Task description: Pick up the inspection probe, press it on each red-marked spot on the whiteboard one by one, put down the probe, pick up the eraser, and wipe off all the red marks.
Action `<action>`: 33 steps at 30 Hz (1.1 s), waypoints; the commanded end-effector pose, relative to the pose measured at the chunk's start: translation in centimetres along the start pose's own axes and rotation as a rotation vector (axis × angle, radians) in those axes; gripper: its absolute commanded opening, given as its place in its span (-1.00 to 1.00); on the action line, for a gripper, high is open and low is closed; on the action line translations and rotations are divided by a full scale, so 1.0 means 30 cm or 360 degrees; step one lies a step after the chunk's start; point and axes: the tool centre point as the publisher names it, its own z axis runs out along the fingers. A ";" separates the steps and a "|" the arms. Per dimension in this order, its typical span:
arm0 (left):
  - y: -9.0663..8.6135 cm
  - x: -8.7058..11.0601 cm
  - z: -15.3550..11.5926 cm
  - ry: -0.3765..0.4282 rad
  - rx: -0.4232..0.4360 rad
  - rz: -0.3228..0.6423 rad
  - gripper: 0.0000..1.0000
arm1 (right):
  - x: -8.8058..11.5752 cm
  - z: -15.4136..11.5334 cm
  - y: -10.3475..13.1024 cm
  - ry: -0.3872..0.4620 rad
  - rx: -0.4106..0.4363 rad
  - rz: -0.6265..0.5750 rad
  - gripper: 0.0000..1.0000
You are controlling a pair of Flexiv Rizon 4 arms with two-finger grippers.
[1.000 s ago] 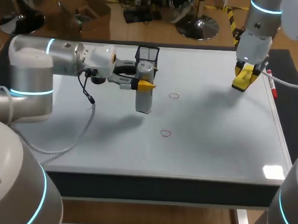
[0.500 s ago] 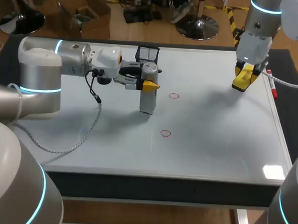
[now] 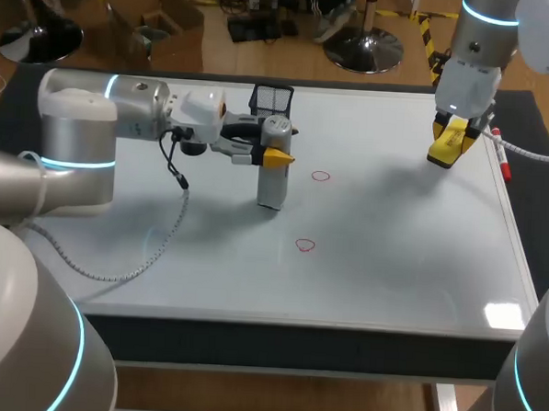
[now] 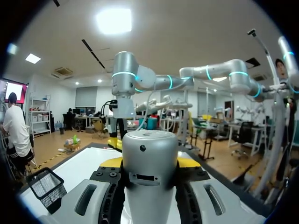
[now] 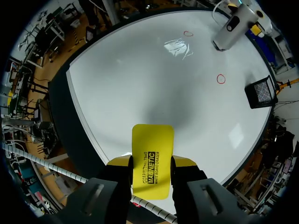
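left pincer [image 3: 274, 153] clenched on the grey inspection probe [image 3: 269, 182], held upright over the whiteboard [image 3: 392, 239], just beside the far red circle [image 3: 321, 177]; near red circle [image 3: 306, 245] lies toward the front edge. right pincer [image 3: 446, 145] grasps the yellow eraser [image 5: 152, 158] above the whiteboard's far right edge, well apart from both.

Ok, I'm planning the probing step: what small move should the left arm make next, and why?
Probably keep the probe pressed down where it stands, on the red mark under its tip, then lift. The left fingers clamp the probe upright, and its tip is down on a third red mark, which it hides, off both the red ring beside it and the second ring nearer the front edge. The eraser sits in the right fingers.
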 end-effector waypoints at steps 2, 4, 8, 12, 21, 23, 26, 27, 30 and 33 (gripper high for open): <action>0.013 -0.016 0.007 0.0023 0.0011 0.0018 -1.00 | 0.002 -0.003 -0.002 0.0004 0.0002 -0.0003 -1.00; 0.020 -0.019 0.009 0.0028 0.0011 0.0022 -1.00 | 0.002 -0.003 -0.002 0.0004 0.0002 -0.0003 -1.00; 0.029 -0.023 0.008 0.0029 0.0001 0.0013 -1.00 | 0.002 -0.003 -0.002 0.0004 0.0002 -0.0003 -1.00; 0.034 -0.026 0.006 0.0025 -0.0014 0.0012 -1.00 | 0.002 -0.003 -0.002 0.0004 0.0002 -0.0003 -1.00; 0.047 -0.029 -0.002 0.0010 -0.0057 0.0019 -1.00 | 0.002 -0.003 -0.002 0.0004 0.0002 -0.0003 -1.00; 0.048 -0.029 -0.003 0.0010 -0.0062 0.0019 -1.00 | 0.002 -0.003 -0.002 0.0004 0.0002 -0.0003 -1.00; 0.049 -0.030 -0.003 0.0010 -0.0067 0.0020 -1.00 | 0.002 -0.003 -0.002 0.0004 0.0002 -0.0003 -1.00; 0.050 -0.030 -0.002 0.0011 -0.0069 0.0021 -1.00 | 0.002 -0.003 -0.002 0.0004 0.0002 -0.0003 -1.00; 0.052 -0.030 -0.001 0.0012 -0.0072 0.0022 -1.00 | 0.002 -0.003 -0.002 0.0004 0.0002 -0.0003 -1.00; 0.052 -0.030 0.000 0.0011 -0.0074 0.0024 -1.00 | 0.002 -0.003 -0.002 0.0004 0.0002 -0.0003 -1.00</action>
